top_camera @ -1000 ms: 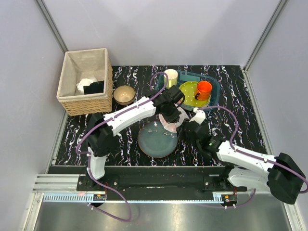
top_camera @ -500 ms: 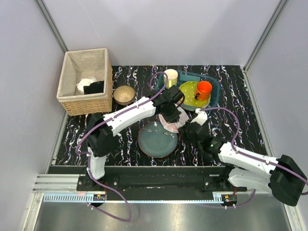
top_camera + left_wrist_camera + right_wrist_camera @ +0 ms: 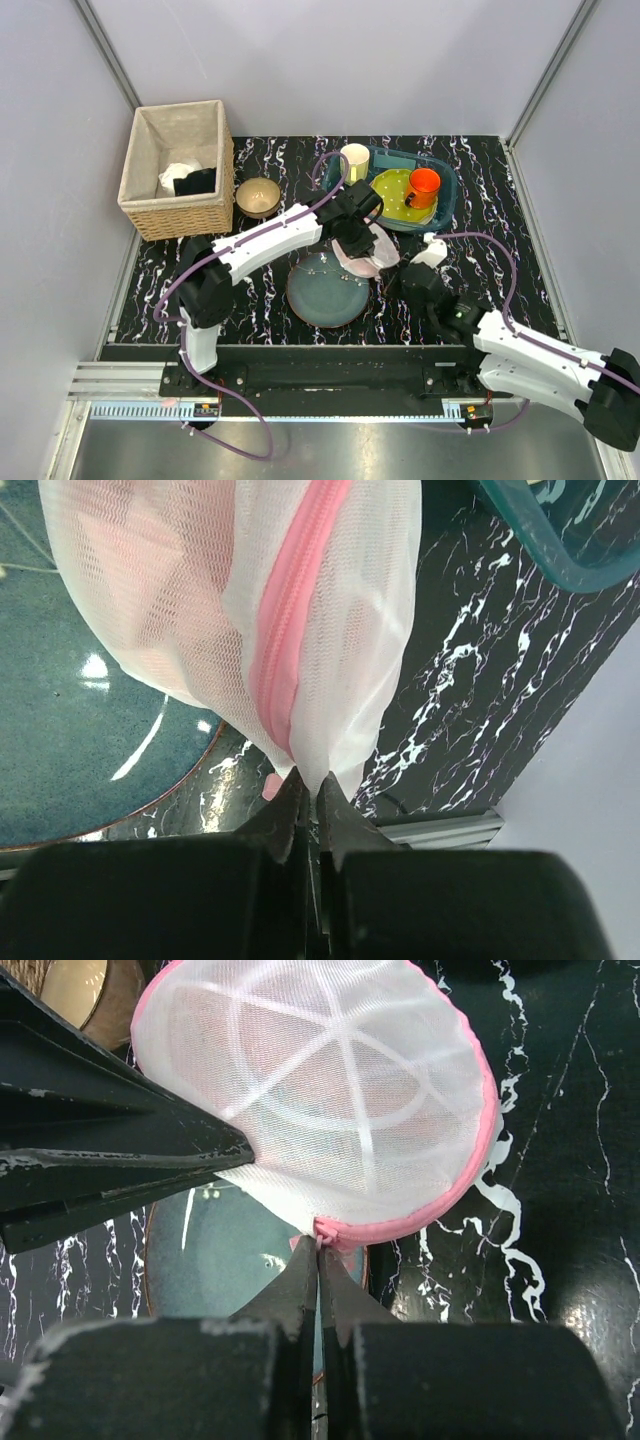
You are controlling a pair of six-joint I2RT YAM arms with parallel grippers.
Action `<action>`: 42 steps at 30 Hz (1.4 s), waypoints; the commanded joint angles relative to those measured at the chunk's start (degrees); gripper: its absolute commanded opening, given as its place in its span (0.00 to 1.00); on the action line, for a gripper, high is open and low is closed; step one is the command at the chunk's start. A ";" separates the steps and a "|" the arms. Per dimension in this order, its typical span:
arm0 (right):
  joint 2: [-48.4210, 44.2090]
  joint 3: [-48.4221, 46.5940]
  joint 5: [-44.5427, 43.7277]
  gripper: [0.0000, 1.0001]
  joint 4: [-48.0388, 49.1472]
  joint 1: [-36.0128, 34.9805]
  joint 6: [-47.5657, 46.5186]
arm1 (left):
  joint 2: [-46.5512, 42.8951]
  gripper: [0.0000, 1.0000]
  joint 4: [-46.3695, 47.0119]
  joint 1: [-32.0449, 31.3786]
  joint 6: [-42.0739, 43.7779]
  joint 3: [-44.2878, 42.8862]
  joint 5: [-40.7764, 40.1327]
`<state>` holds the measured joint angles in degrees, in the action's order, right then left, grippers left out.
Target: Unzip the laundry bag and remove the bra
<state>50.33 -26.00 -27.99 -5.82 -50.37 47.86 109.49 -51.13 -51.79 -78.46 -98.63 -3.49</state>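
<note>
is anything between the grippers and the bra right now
Yes: the mesh of the laundry bag. The bra shows only as a pinkish shape inside it, and the pink zip looks closed where visible. The left gripper pinches the mesh edge, the right gripper is shut on the zip end; neither touches the bra.

The laundry bag [image 3: 320,1100] is sheer white mesh cloth; the plate [image 3: 65,765] is glossy, smooth glazed ceramic.
</note>
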 commanded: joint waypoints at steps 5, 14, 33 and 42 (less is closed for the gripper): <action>-4.79 2.53 -2.87 0.00 -14.12 -0.08 1.89 | -3.58 0.00 -3.36 1.60 6.38 1.24 -5.39; -6.73 4.03 0.39 0.00 -15.00 -0.08 3.91 | -3.14 0.00 -0.11 3.36 17.54 -0.42 -4.77; -16.49 -0.36 1.71 0.00 -20.55 -0.17 3.92 | 2.91 0.00 19.15 1.69 47.77 -10.08 5.85; -8.67 -0.55 1.88 0.00 -12.91 -0.17 3.82 | -4.96 0.77 16.68 4.85 44.19 -5.36 12.89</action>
<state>38.74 -26.13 -26.26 -22.70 -50.33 51.92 112.92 -37.43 -48.88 -33.19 -106.17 6.46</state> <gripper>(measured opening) 0.007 0.611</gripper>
